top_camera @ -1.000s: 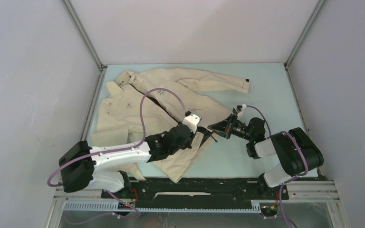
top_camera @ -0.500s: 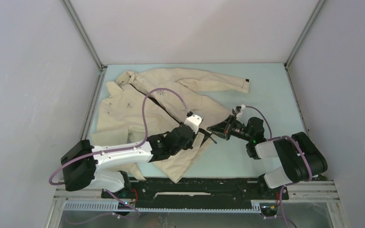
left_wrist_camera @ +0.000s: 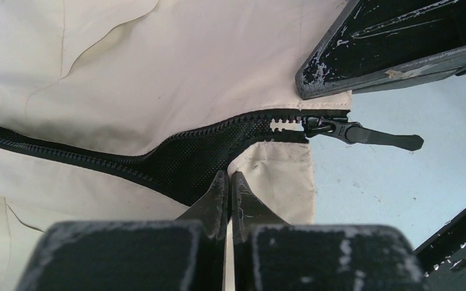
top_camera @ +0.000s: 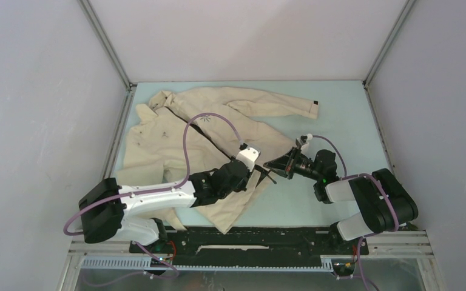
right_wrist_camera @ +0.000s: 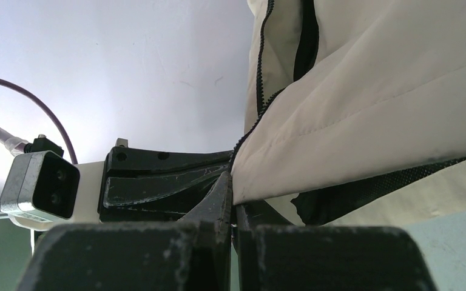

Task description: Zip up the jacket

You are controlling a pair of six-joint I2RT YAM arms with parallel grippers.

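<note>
The beige jacket [top_camera: 158, 145] lies spread on the pale blue table, its dark zipper open along most of the front. In the left wrist view the zipper slider [left_wrist_camera: 320, 125] sits at the bottom hem with its pull tab [left_wrist_camera: 385, 139] sticking out above the table. My left gripper [left_wrist_camera: 230, 176] is shut on the jacket's front edge just below the slider; it also shows in the top view [top_camera: 262, 174]. My right gripper [right_wrist_camera: 233, 182] is shut on the hem corner of the other front panel [right_wrist_camera: 370, 91], close beside the left one [top_camera: 273, 163].
The jacket's far sleeve [top_camera: 279, 104] stretches toward the back right, ending in a cuff with a black tab [top_camera: 315, 103]. The enclosure's grey walls stand on three sides. The left arm's purple cable [top_camera: 206, 121] arcs over the jacket. Bare table [top_camera: 340, 121] lies to the right.
My left gripper and my right gripper have hardly moved, so the two still sit close together. The jacket has barely moved.
</note>
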